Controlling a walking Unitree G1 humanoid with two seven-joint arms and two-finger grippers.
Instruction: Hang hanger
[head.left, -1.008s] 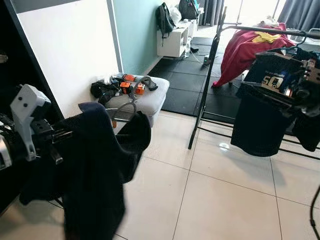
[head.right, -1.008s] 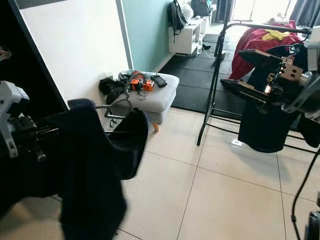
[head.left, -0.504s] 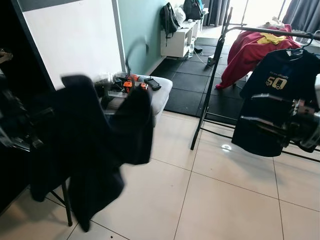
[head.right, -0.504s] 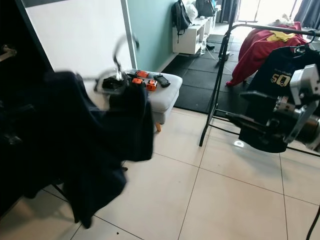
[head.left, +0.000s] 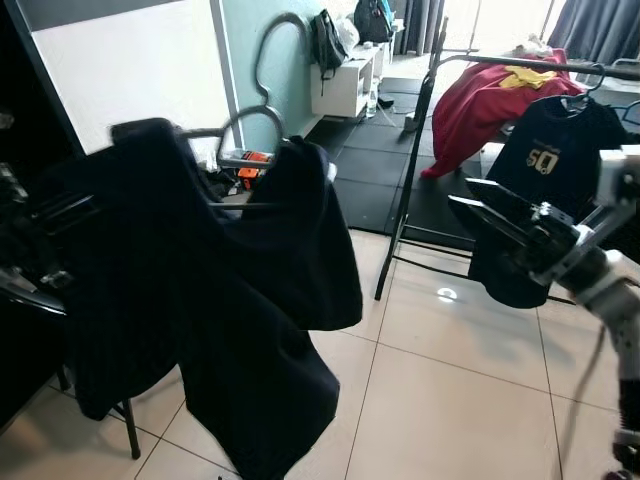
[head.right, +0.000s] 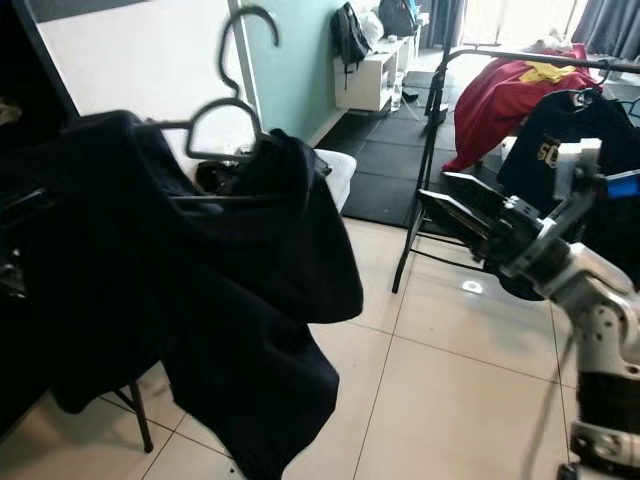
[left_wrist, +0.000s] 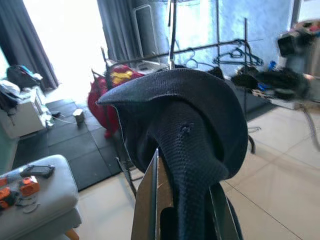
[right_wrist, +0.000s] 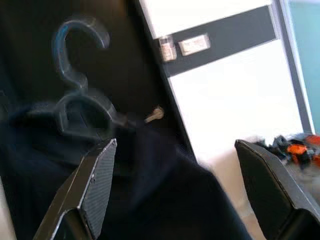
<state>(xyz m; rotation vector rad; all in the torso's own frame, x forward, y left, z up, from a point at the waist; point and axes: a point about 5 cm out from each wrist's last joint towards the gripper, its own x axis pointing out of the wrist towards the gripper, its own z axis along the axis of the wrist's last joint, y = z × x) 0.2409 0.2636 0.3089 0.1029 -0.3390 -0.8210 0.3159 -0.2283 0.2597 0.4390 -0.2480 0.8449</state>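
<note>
One grey hanger (head.right: 222, 110) carrying one dark shirt (head.right: 215, 290) is hanging at left, the left gripper (left_wrist: 182, 210) pinching the shirt's shoulder between its two fingers, with bare tile floor (head.left: 450, 400) lying open between it and the rack (head.left: 420, 150) far right. Since a second ago the hanger is sitting higher and nearer, its hook now rising clear of the stool (head.right: 335, 170). The right gripper (head.right: 470, 215), fingers spread wide and holding nothing, is pointing left toward the shirt, just in front of two garments hanging on the rack.
</note>
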